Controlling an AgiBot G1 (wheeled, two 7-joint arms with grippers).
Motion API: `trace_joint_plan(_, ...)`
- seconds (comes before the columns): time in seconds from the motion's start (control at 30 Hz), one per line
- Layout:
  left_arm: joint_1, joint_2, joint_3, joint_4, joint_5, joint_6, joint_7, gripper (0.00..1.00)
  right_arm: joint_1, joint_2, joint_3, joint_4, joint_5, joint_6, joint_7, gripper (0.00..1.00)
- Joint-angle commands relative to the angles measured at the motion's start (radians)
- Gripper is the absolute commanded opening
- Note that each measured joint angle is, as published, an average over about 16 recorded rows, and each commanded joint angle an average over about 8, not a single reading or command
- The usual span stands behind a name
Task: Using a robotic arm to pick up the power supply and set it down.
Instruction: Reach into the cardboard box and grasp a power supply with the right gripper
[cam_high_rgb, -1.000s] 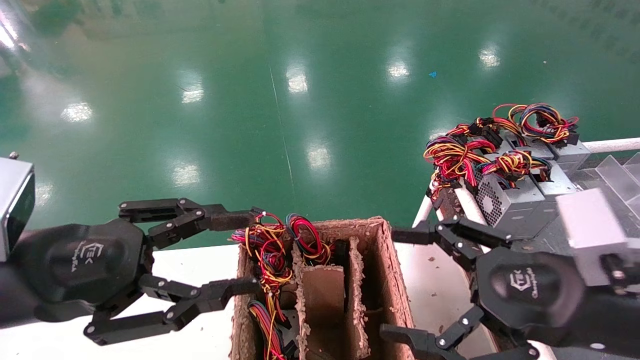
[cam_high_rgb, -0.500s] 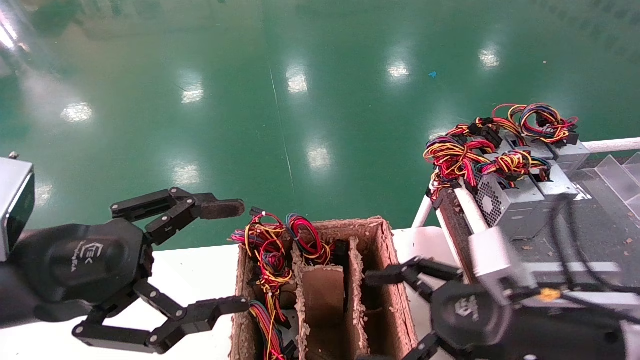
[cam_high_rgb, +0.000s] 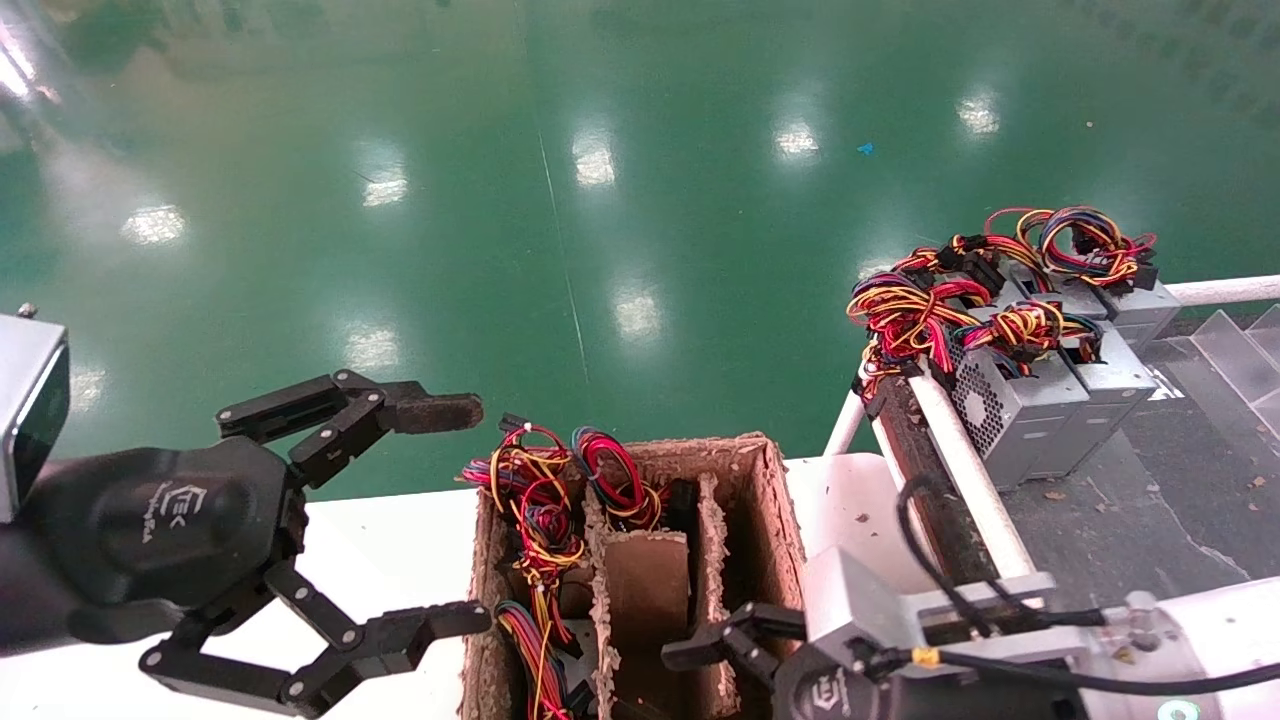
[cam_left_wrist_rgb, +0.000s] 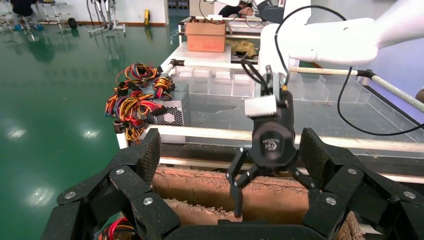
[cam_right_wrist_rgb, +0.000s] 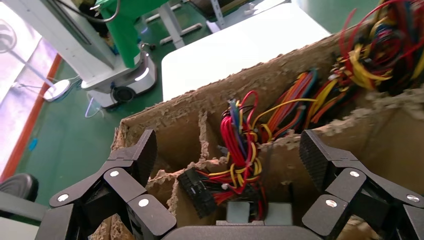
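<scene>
A power supply (cam_right_wrist_rgb: 239, 212) sits low in a compartment of the brown cardboard box (cam_high_rgb: 770, 500), its red and yellow wires (cam_right_wrist_rgb: 239, 145) rising out of it. My right gripper (cam_right_wrist_rgb: 230, 155) hangs open just above that compartment, touching nothing. In the head view the right gripper (cam_high_rgb: 700, 662) is at the box's near end. My left gripper (cam_high_rgb: 450, 515) stands open beside the box's left wall, holding nothing. Four more power supplies (cam_high_rgb: 1010, 405) with wire bundles lie on the dark surface at the right. From the left wrist view, the right gripper (cam_left_wrist_rgb: 270, 187) shows over the box (cam_left_wrist_rgb: 200, 185).
The box stands on a white table (cam_high_rgb: 380, 540) with cardboard dividers (cam_high_rgb: 650, 590) inside. More wire bundles (cam_high_rgb: 530, 500) fill its left compartments. A white rail (cam_high_rgb: 965, 470) edges the dark surface at the right. Green floor lies beyond.
My right arm has swung from beside the box's right wall to over its near end. The left gripper drew back slightly from the box and spread wider.
</scene>
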Motion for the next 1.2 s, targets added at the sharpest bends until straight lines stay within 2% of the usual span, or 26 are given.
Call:
trace_joint_plan(0.03, 0.000, 0.000, 0.000, 0.000, 0.000, 0.000, 0.000, 1.00, 0.001, -0.016, -0.012, -0.012, -0.008, -0.003, -0.007, 0.33)
trace_joint_plan(0.1, 0.000, 0.000, 0.000, 0.000, 0.000, 0.000, 0.000, 1.00, 0.005, -0.032, -0.025, -0.021, -0.030, 0.006, -0.017, 0.08)
trace_joint_plan(0.13, 0.000, 0.000, 0.000, 0.000, 0.000, 0.000, 0.000, 1.00, 0.007, -0.040, -0.030, -0.025, -0.041, 0.013, -0.023, 0.02)
trace_joint_plan(0.17, 0.000, 0.000, 0.000, 0.000, 0.000, 0.000, 0.000, 1.00, 0.009, -0.047, -0.036, -0.029, -0.053, 0.019, -0.028, 0.00)
trace_joint_plan(0.43, 0.000, 0.000, 0.000, 0.000, 0.000, 0.000, 0.000, 1.00, 0.015, -0.089, -0.051, -0.054, -0.086, 0.047, -0.053, 0.00)
trace_joint_plan(1.2, 0.000, 0.000, 0.000, 0.000, 0.000, 0.000, 0.000, 1.00, 0.025, -0.141, -0.058, -0.152, -0.082, 0.031, -0.119, 0.00)
